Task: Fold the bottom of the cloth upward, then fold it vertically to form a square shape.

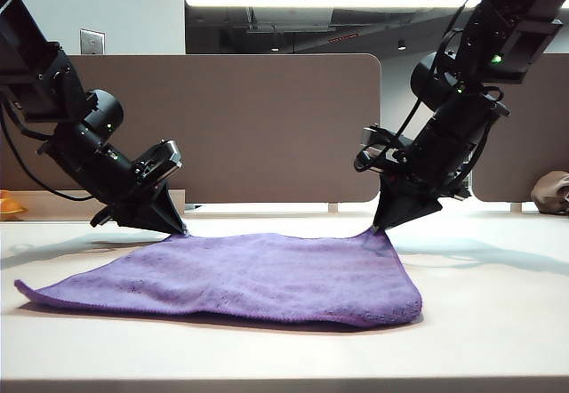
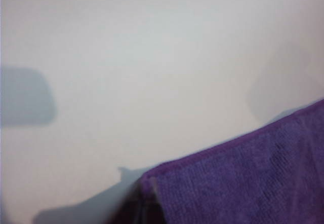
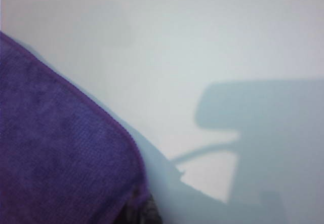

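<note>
The cloth (image 1: 258, 277) lies on the desk (image 1: 498, 322); the left gripper (image 1: 178, 228) and right gripper (image 1: 384, 227) have their jaws clamped on its two far corners.

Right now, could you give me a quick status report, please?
Left gripper and right gripper shut on far corners of the purple cloth. Cloth mostly flat. Nothing in the way.

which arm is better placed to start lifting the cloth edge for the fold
Neither alone: the left gripper and right gripper are each shut on a far corner of the cloth, so both should lift together.
</note>
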Tool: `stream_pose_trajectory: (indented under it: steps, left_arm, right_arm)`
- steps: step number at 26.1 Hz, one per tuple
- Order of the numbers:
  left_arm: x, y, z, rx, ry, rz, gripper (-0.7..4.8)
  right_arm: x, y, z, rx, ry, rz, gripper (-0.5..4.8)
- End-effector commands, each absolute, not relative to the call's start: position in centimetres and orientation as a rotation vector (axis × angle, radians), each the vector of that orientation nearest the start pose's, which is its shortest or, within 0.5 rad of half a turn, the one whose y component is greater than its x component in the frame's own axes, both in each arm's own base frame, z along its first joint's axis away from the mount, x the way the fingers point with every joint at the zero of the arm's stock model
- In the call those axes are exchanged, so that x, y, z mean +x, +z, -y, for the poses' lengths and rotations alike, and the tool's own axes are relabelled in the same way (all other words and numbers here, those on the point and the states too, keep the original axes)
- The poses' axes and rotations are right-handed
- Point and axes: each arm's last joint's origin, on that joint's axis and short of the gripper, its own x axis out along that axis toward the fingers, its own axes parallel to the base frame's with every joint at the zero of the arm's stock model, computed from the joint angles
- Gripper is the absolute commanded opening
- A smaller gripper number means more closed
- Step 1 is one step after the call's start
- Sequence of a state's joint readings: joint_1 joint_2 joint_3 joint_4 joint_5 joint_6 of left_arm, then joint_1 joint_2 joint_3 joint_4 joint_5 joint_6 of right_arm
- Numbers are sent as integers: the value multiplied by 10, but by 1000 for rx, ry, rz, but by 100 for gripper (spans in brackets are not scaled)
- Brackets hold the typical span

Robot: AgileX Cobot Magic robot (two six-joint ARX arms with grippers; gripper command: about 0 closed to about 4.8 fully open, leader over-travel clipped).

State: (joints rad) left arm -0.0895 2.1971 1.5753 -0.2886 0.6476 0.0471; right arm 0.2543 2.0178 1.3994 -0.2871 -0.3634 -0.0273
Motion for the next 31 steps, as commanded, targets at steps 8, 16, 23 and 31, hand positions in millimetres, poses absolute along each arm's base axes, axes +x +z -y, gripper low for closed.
stream_pose_trajectory:
  steps: [8,16,23,31]
  left_arm:
    - [458,170,60,-232,-778,-834,-6]
    - [451,178,59,-210,-793,-865,-6]
    - [442,188,59,-167,-849,-878,-6]
    - [430,207,58,-148,-863,-896,-6]
  right_arm:
    - [409,177,-120,57,658,-906,-1]
    - [405,187,-119,60,669,-903,-1]
    - [397,202,-118,61,704,-907,-2]
    - [386,211,-117,49,798,-930,-2]
